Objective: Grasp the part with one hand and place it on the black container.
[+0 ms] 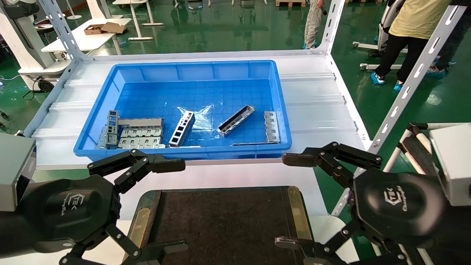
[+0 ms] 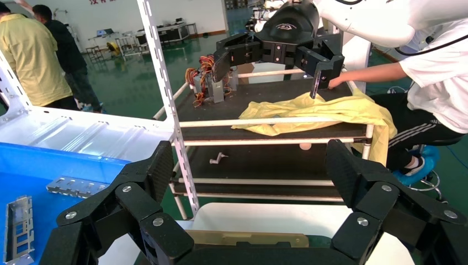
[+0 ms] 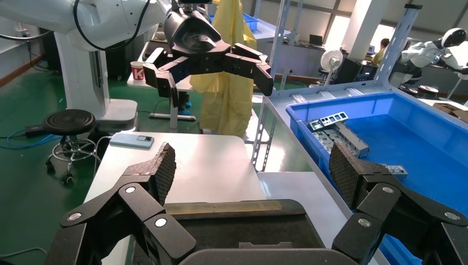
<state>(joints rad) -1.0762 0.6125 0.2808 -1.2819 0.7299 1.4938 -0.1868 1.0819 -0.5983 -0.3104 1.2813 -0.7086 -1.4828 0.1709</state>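
Lying on the floor of the large blue plastic bin [image 1: 191, 73], a little right of its middle and turned at a slant, is the part [image 1: 235, 120], a slim grey metal channel strip with a raised rim and a row of small rectangular cutouts; nothing touches it. Left of the part in the same bin a ladder-like grey strip with big square openings [image 1: 182, 129] lies at an angle on the shiny floor, and further left, in the bin's near left corner, sits a heap of flat grey slotted plates [image 1: 134, 134]. On the other side of the part, against the bin's right wall, lies one more flat grey slotted plate [image 1: 272, 126]. The bin stands on a white ribbed metal shelf [image 1: 316, 99] framed by white perforated uprights [image 1: 412, 77]. On the robot's side of the bin, apart from it, lies the wide, shallow black container [image 1: 220, 221] with a dark felt-like floor and brass-coloured strips along two sides; it holds no part. The left black gripper with linked jointed fingers [image 1: 169, 206] hovers at the container's left edge, its fingers spread wide and gripping nothing; the right black gripper with an embossed logo [image 1: 290, 200] hovers at the container's right edge, likewise spread wide and empty. Both are well apart from the part.
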